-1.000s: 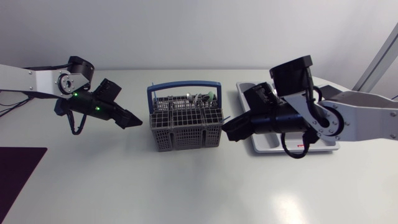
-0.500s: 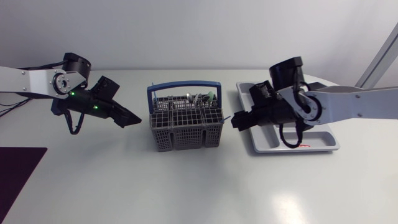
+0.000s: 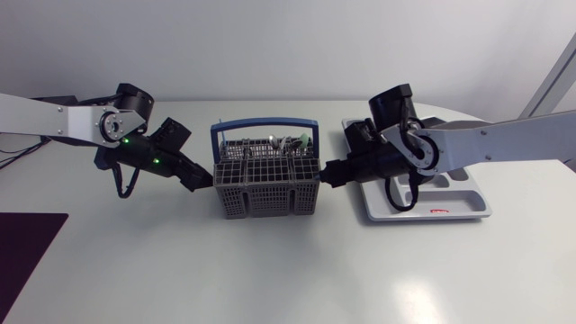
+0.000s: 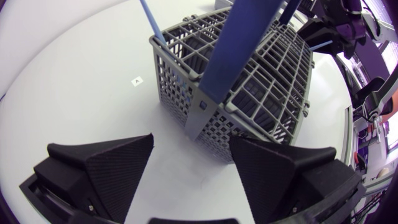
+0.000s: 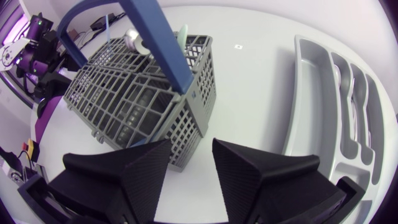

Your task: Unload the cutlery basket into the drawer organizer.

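Observation:
The grey wire cutlery basket (image 3: 267,178) with a blue handle (image 3: 265,126) stands mid-table, some cutlery (image 3: 290,140) upright in its far cells. My left gripper (image 3: 200,180) sits at the basket's left end, its fingers wide open; in the left wrist view the left gripper (image 4: 191,142) faces a corner of the basket (image 4: 249,81). My right gripper (image 3: 329,174) is at the basket's right end. In the right wrist view the right gripper (image 5: 191,149) has its fingers apart, with the basket's (image 5: 143,93) lower corner in the gap. The grey organizer (image 3: 468,202) lies right of the basket, partly under my right arm.
A dark purple mat (image 3: 27,243) covers the table's front left corner. The organizer (image 5: 311,93) shows cutlery (image 5: 357,93) in several long compartments. A small white tag (image 4: 137,80) lies on the table beside the basket.
My left gripper has moved right, up to the basket's left end. My right gripper came left from the organizer to the basket's right end, and its fingers have narrowed.

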Robot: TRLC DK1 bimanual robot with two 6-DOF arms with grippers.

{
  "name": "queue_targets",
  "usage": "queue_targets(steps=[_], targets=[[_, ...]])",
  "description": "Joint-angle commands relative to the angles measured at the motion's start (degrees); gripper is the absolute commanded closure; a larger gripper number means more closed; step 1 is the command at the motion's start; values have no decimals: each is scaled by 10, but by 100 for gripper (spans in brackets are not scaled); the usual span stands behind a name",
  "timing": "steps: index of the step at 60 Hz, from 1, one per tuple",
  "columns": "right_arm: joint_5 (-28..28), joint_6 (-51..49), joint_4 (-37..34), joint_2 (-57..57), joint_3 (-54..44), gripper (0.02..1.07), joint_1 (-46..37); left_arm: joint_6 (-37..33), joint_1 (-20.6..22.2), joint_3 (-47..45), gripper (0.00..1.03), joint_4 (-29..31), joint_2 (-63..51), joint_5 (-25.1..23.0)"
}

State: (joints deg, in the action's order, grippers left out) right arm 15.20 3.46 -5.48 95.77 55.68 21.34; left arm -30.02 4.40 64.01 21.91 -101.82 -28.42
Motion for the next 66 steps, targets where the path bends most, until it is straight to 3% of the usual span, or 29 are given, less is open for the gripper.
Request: queue_targets(steps=[1,19,25,35,41,53,66], targets=[[14,14,-2,-23,-28,57,24,7,3,2,14,-4,-7,-8],[11,13,-3,-67,-68,57,40,2,14,-47,14,-5,41,-8],[-22,2,-1,-73,-73,56,34,1,10,-51,14,-5,43,-8],[-46,-36,-4,-131,-87,37,2,-4,-8,-56,11,-4,58,-8],[-47,-68,-31,-194,-102,30,-7,-11,-26,-62,11,-4,75,-8],[-19,-126,-124,-272,-100,30,1,-19,-51,-71,6,-4,118,-8],[-46,-131,-190,-253,-68,30,56,-48,-51,-103,6,1,181,6]])
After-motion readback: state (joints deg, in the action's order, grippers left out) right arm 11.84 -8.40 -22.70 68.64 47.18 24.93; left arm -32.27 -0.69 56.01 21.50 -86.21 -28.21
